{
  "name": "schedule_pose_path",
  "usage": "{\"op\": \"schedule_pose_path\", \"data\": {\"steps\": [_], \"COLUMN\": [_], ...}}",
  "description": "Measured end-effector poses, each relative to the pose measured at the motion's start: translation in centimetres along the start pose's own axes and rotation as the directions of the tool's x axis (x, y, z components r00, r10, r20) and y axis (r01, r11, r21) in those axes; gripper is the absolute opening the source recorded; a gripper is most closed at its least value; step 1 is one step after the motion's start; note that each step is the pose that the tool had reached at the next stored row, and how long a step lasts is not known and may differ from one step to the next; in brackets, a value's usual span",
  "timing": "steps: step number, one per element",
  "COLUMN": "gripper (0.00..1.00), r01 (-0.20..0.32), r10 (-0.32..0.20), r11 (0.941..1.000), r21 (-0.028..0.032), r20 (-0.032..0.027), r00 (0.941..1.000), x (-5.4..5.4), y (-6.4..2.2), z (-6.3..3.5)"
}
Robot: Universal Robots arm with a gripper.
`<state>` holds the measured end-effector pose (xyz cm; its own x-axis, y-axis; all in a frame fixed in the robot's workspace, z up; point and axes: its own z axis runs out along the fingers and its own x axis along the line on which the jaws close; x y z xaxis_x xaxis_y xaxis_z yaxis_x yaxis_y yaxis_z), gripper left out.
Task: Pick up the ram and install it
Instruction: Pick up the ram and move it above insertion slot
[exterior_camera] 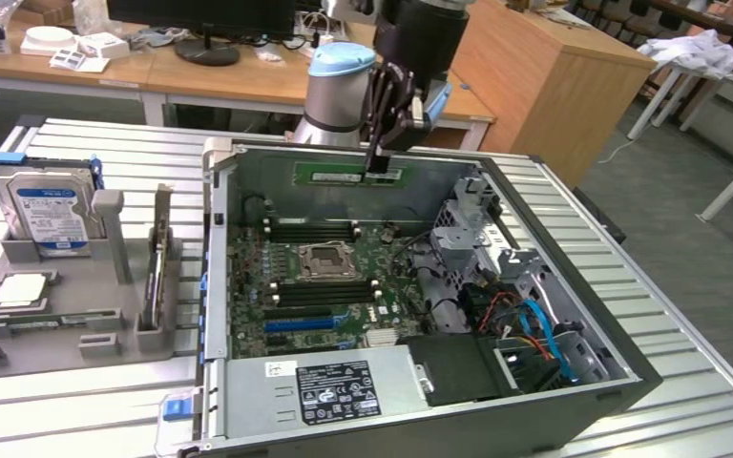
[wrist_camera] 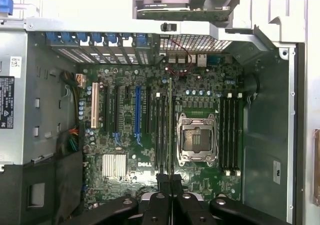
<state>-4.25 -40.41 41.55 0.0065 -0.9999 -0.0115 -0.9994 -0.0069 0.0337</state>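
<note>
Ram point(exterior_camera: 341, 176) edge-on inside tight claw point(exterior_camera: 381, 169)

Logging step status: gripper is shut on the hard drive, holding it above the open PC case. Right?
No. The gripper is shut on the ram, a green stick, not the hard drive, which stands in the grey holder at the exterior view's left. The exterior view shows this. The rest holds: it hangs above the open PC case.

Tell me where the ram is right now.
In the exterior view the ram is clamped in the gripper, raised above the open computer case. The wrist view shows it edge-on over the motherboard, beside the CPU socket.
</note>
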Motion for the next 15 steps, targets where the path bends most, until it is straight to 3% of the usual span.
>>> {"op": "schedule_pose_path", "data": {"steps": [4,15], "gripper": [0.12,0.12], "r01": [0.000,-0.005], "r10": [0.000,0.005], "r11": [1.0000,1.0000], "r21": [0.0001,0.0001], "r20": [0.0031,0.0036], "r00": [1.0000,1.0000], "x": [0.0,0.0], "y": [-0.02,-0.06], "z": [0.58,1.92]}}
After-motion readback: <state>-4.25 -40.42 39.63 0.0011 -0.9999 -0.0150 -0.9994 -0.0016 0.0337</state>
